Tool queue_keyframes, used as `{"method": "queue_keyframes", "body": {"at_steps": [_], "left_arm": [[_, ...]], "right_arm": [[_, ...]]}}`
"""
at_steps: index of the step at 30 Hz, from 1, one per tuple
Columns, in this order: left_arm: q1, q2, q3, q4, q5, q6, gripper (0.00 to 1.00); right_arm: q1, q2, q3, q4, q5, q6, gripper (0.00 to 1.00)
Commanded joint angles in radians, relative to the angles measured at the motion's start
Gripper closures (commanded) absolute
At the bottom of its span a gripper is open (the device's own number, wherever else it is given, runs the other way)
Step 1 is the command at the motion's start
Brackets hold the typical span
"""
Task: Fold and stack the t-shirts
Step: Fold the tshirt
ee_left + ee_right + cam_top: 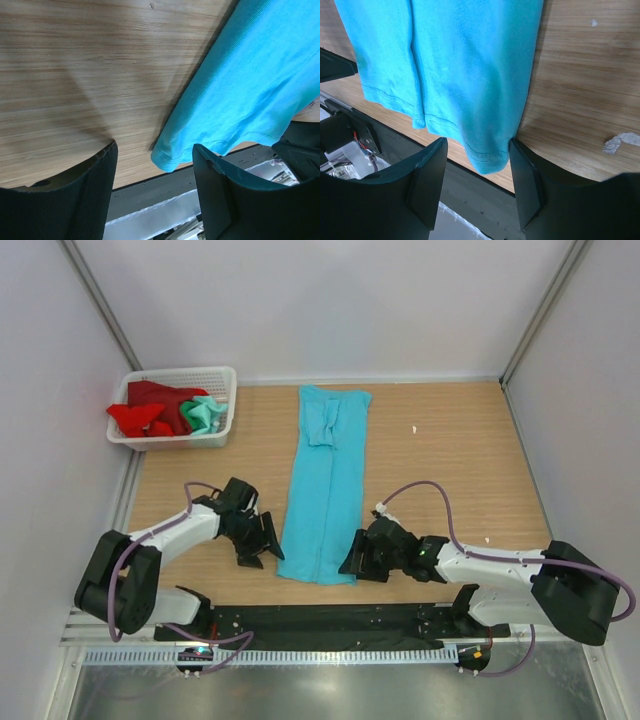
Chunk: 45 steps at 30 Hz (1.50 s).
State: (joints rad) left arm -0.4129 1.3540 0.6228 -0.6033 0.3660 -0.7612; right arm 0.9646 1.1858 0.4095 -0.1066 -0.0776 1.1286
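Turquoise t-shirt (325,490) is laid out as a strip, each near hem corner between the open jaws of left gripper (155,147) and right gripper (477,142); pinching both is judged next.

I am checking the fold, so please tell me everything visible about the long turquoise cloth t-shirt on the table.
The turquoise cloth t-shirt is folded lengthwise into a long narrow strip. It looks like soft knit with a stitched hem. It lies flat on the wooden table, hem toward the arms, a folded flap at the far end. The left end effector and right end effector each stand open around one hem corner.
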Motion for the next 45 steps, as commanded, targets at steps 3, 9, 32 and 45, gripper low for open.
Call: {"method": "queue_keyframes", "body": {"at_steps": [3, 9, 32, 45], "left_arm": [[-0.015, -0.026, -0.058, 0.063, -0.007, -0.059, 0.40], [-0.024, -0.018, -0.078, 0.089, 0.007, -0.072, 0.45], [-0.033, 0.019, -0.132, 0.177, 0.060, -0.112, 0.88], [-0.041, -0.125, -0.004, 0.099, 0.100, -0.107, 1.00]], "right_arm": [[-0.003, -0.009, -0.008, -0.080, 0.018, 0.010, 0.41], [-0.003, -0.083, -0.041, -0.113, 0.024, 0.036, 0.41], [-0.003, -0.043, -0.071, -0.085, 0.013, 0.094, 0.69], [-0.015, -0.130, 0.059, -0.200, 0.042, 0.079, 0.99]]}}
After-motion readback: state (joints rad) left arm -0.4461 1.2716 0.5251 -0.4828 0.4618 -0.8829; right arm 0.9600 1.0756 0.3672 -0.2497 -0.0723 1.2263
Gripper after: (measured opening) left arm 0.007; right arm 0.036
